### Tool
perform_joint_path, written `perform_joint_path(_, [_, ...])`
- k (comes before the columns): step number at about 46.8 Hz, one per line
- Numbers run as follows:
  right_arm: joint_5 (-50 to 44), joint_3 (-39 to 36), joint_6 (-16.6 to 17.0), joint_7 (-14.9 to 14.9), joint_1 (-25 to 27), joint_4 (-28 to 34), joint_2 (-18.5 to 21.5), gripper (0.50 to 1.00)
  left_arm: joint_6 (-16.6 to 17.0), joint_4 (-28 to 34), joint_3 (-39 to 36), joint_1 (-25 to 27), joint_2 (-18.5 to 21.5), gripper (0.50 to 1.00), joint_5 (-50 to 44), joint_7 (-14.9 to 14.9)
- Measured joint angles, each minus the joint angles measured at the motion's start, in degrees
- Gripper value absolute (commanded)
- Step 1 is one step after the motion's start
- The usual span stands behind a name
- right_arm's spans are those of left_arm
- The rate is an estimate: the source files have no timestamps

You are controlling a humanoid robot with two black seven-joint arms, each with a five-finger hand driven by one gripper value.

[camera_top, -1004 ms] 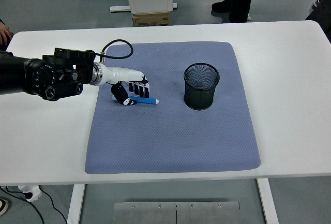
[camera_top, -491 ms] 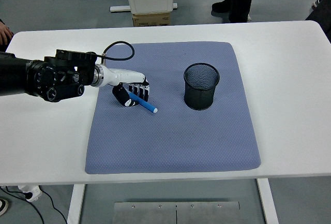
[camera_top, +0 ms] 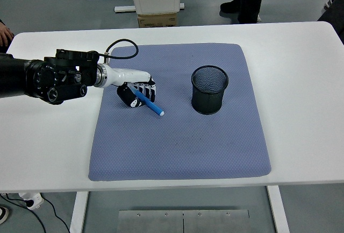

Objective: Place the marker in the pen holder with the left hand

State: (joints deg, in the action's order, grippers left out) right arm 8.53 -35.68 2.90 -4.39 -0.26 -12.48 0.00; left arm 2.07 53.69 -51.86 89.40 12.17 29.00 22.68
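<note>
over the blue mat's (camera_top: 177,147) left part, left hand (camera_top: 137,90) has fingers curled around the blue marker (camera_top: 148,103), tip angled down-right; mesh pen holder (camera_top: 209,89) stands well right of the hand

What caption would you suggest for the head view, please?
Left hand grips blue marker above the mat, left of the empty mesh pen holder.

The left arm (camera_top: 40,78) is black and bulky; the left hand (camera_top: 137,90) is white with black fingers (camera_top: 145,89); a black cable (camera_top: 122,47) loops at the wrist.

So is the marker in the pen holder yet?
Not yet. The marker is in the left hand over the mat, left of the pen holder.
</note>
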Motion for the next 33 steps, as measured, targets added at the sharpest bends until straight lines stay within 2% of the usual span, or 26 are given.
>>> perform_joint_path(33, [0.0,0.0,0.0,0.0,0.0,0.0,0.0,1.0,-1.2,0.0,5.4,2.5,0.6,0.5,-6.4,0.0])
